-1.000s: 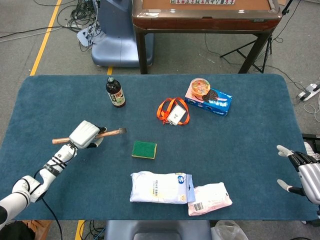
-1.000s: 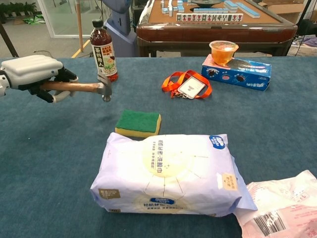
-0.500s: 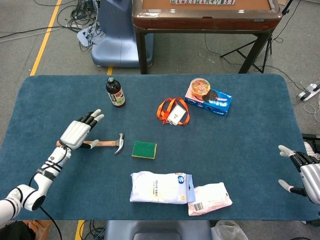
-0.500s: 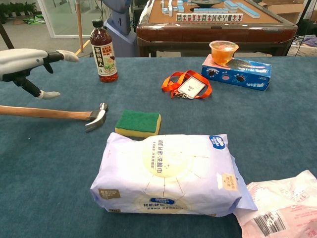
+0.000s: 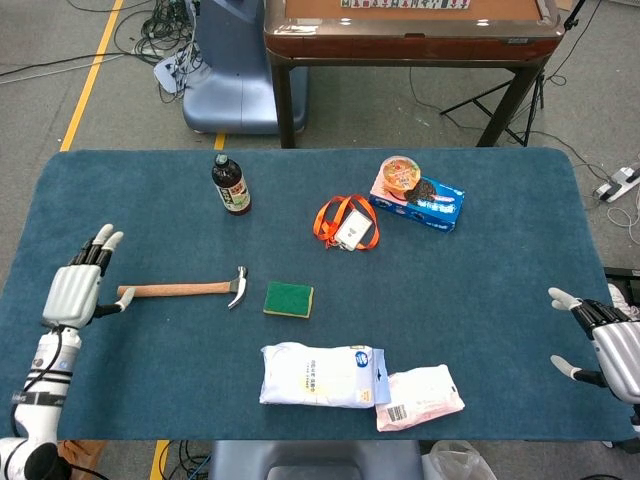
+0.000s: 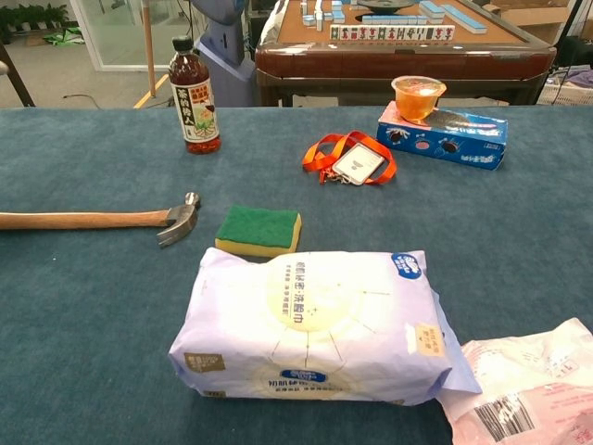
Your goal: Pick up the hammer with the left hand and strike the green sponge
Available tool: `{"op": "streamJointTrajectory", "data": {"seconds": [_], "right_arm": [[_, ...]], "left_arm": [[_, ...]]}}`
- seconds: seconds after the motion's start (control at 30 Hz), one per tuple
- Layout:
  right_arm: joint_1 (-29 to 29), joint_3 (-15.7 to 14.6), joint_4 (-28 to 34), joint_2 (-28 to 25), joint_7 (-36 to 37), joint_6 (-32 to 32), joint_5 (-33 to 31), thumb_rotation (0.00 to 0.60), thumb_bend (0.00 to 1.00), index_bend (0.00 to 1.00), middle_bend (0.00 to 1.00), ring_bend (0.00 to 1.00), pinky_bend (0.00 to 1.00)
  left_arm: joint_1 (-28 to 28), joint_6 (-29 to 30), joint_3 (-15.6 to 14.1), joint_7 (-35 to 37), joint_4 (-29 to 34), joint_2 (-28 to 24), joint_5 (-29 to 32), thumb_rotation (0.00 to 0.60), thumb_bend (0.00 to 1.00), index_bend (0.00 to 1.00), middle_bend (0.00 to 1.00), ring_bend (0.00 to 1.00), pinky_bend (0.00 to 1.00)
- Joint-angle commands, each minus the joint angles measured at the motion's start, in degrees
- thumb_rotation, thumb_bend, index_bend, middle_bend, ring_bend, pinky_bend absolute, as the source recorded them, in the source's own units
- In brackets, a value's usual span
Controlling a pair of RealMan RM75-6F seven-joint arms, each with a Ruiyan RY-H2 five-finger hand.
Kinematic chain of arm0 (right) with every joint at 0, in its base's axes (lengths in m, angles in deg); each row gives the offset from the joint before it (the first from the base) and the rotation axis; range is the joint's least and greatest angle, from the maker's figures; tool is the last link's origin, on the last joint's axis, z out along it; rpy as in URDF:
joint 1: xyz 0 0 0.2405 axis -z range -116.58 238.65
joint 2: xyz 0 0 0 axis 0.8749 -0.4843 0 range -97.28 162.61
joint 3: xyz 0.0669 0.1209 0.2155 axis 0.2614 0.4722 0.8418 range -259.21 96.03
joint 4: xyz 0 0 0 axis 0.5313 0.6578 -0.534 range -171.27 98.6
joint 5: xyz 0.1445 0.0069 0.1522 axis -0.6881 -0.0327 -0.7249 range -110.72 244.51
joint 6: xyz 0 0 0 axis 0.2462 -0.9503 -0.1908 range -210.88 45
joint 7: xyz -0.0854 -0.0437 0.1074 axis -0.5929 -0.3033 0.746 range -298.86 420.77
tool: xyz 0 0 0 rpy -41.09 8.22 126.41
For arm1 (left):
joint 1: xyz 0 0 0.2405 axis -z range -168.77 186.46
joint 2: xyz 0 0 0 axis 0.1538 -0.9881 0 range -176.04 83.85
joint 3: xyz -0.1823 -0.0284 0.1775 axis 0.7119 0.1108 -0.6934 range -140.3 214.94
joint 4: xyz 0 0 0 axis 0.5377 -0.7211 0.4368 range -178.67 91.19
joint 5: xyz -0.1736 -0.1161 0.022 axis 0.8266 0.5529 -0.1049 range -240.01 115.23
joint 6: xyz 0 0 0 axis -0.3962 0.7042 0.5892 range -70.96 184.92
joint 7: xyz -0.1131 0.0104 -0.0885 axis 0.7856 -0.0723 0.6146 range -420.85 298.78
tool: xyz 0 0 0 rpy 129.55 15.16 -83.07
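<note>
My left robot hand point(image 5: 75, 290) hovers open, fingers spread, beside the butt of the wooden-handled steel claw hammer point(image 5: 188, 289), holding nothing. The hammer lies flat on the blue-carpeted table point(image 5: 480, 280), its head just left of the green rectangular sponge point(image 5: 288, 298), not touching. My right robot hand point(image 5: 605, 345) is open at the table's right edge.

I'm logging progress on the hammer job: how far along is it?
Nothing visible proves a strike. The hammer lies flat on the table, head beside the green sponge. The left hand is open by the handle's end; the right hand idles open. Left: regrasp, then strike.
</note>
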Motion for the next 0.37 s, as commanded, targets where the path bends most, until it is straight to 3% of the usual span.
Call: {"op": "streamJointTrajectory", "data": {"seconds": [0.03, 0.37], "right_arm": [[-0.4, 0.0, -0.5, 0.6, 0.0, 0.1, 0.7, 0.6, 0.13, 0.17, 0.31, 0.26, 0.38], [-0.8, -0.1, -0.1, 1.4, -1.4, -0.4, 0.6, 0.6, 0.13, 0.17, 0.31, 0.26, 0.38]], "left_arm": [[-5.7, 5.5, -2.1, -4.5, 6.4, -3.0, 1.8, 0.6, 0.27, 0.07, 0.0, 0.06, 0.21], [-14.5, 14.5, -6.7, -8.4, 12.5, -3.9, -3.2, 0.6, 0.27, 0.09, 0.0, 0.06, 0.21]]}}
